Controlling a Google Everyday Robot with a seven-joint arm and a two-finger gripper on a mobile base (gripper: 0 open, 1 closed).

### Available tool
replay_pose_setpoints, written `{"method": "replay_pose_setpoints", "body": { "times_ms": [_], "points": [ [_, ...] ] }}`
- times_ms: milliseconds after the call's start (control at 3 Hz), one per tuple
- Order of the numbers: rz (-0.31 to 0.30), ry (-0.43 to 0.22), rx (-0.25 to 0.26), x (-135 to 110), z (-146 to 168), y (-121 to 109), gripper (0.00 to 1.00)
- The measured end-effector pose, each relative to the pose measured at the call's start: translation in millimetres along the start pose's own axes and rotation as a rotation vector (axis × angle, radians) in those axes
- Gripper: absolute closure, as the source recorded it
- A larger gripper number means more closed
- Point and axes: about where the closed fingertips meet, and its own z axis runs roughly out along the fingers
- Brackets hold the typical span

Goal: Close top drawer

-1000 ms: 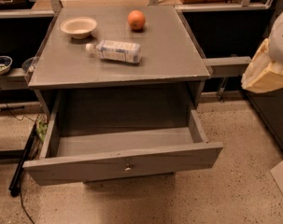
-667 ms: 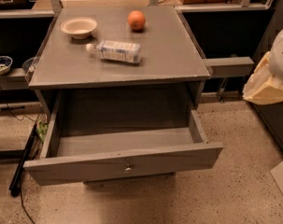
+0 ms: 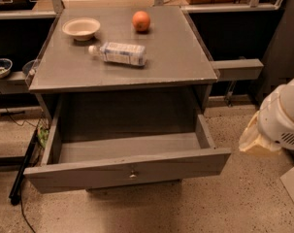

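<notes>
The top drawer (image 3: 122,149) of the grey cabinet is pulled far out toward me, and its deep box looks empty. Its flat front (image 3: 88,174) faces me with a small metal knob (image 3: 132,174) at centre. At the right edge I see a white rounded housing of my arm (image 3: 285,113) with a beige cover (image 3: 253,140) beside it, to the right of the drawer's right corner and apart from it. My gripper itself is in view there.
On the cabinet top (image 3: 175,57) lie a beige bowl (image 3: 81,28), an orange (image 3: 141,21) and a plastic bottle (image 3: 118,53) on its side. A dark shelf with a bowl (image 3: 0,67) stands at left. Cables (image 3: 20,178) run on the speckled floor at left.
The white arm housing at the right has moved down, from level with the cabinet top to level with the open drawer. The drawer and the things on top have not moved.
</notes>
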Motion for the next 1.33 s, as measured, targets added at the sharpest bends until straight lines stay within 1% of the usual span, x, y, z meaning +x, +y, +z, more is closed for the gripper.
{"method": "replay_pose_setpoints", "body": {
  "times_ms": [333, 667, 1000, 1333],
  "points": [
    [-0.005, 0.029, -0.091, 12, 50, 21, 1.0],
    [-0.005, 0.029, -0.091, 12, 50, 21, 1.0],
    [0.031, 0.008, -0.092, -7, 95, 12, 1.0],
    [0.023, 0.011, -0.093, -8, 92, 17, 1.0]
  ]
}}
